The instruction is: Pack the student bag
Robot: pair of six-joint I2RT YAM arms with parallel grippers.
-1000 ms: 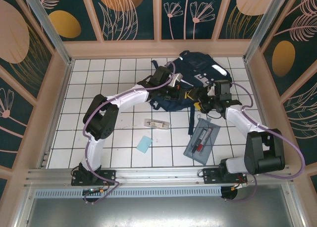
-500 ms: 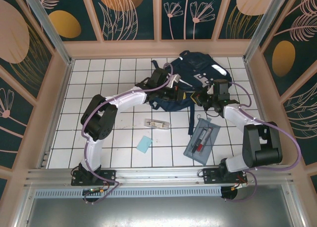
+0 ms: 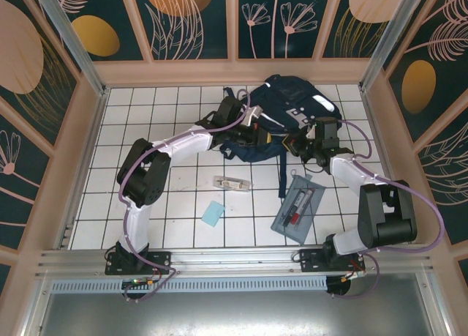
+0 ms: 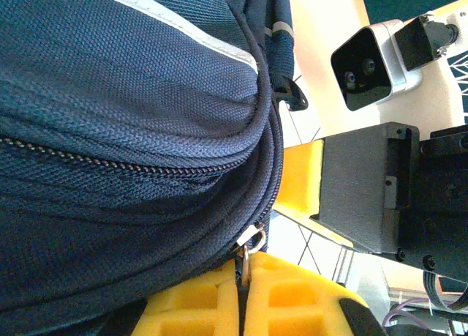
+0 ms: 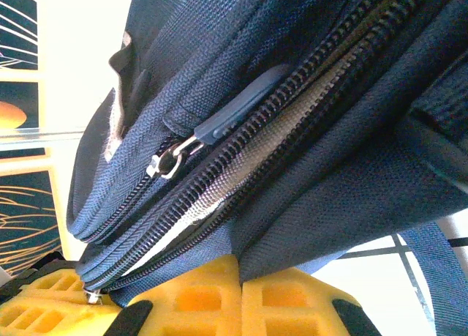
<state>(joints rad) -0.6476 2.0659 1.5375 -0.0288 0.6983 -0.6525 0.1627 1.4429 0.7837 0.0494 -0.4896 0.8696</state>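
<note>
Quick look from my end: the bag (image 3: 292,105) is lying toward 1 o'clock on the white tiled surface (image 3: 161,131), with one strap (image 3: 282,176) trailing off toward 6 o'clock. Both arms are reached in to its near edge.

The left tool (image 4: 243,277) sits at about the bag's 8 o'clock. Its yellow pads are pressed together with the little metal zip pull (image 4: 249,242) caught in the seam between them, so it's pinching that.

The right tool (image 5: 238,277) is at the bag's 6 o'clock, just beside the left one. Its pads are squeezed together too, nipping a fold of the navy fabric right under a zip line that's gaping a little. The zip above that has a blue tab (image 5: 234,105) lying flat.

Elsewhere there's a grey see-through case (image 3: 298,208) with pens at 5 o'clock and a blue card (image 3: 213,213) near 6. A small pale thing (image 3: 232,182) sits between card and bag, too small to tell what it is.
</note>
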